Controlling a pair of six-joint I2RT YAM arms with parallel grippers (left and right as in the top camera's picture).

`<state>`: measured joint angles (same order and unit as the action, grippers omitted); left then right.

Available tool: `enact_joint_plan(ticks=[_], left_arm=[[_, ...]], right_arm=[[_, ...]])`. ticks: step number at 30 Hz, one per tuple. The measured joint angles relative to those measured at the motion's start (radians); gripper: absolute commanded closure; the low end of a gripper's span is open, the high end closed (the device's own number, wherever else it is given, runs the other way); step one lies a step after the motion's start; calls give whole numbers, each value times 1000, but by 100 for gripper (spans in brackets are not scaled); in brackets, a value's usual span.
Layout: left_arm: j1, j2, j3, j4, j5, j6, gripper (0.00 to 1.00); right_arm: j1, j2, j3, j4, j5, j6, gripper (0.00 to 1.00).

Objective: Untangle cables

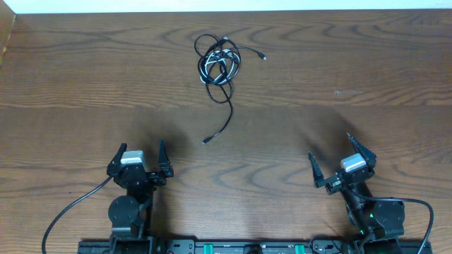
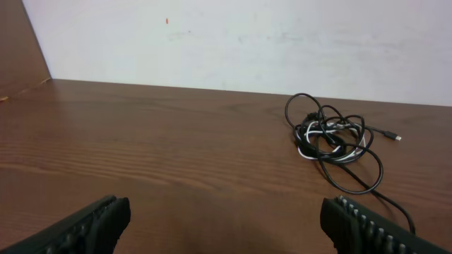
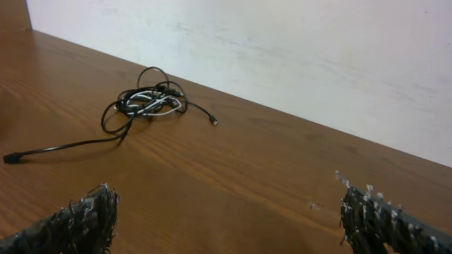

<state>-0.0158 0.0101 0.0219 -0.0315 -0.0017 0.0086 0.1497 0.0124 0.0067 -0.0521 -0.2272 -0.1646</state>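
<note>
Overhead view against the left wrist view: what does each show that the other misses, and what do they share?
Only the overhead shows both arms, with the left gripper and right gripper open and well apart from the cables, plus the tail plug ending the long black strand. Only the left wrist view shows much of the pale wall behind the table and its own finger pads up close. Both show the black and white tangle lying on the wood, with a short plug end sticking out.
</note>
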Motion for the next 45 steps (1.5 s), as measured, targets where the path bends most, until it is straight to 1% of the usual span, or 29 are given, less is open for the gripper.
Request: enact_joint_plan(ticks=[18, 22, 29, 40, 45], left_arm=[[0, 2, 1, -2, 0, -13, 8], [0, 38, 8, -13, 0, -29, 8], [0, 202, 40, -45, -1, -48, 8], [0, 511, 173, -40, -2, -60, 8], [0, 623, 220, -43, 6, -63, 8]], right_arm=[[0, 0, 0, 0, 0, 0, 1], [0, 0, 0, 0, 0, 0, 1], [0, 0, 0, 0, 0, 0, 1], [0, 0, 0, 0, 0, 0, 1], [0, 0, 0, 0, 0, 0, 1]])
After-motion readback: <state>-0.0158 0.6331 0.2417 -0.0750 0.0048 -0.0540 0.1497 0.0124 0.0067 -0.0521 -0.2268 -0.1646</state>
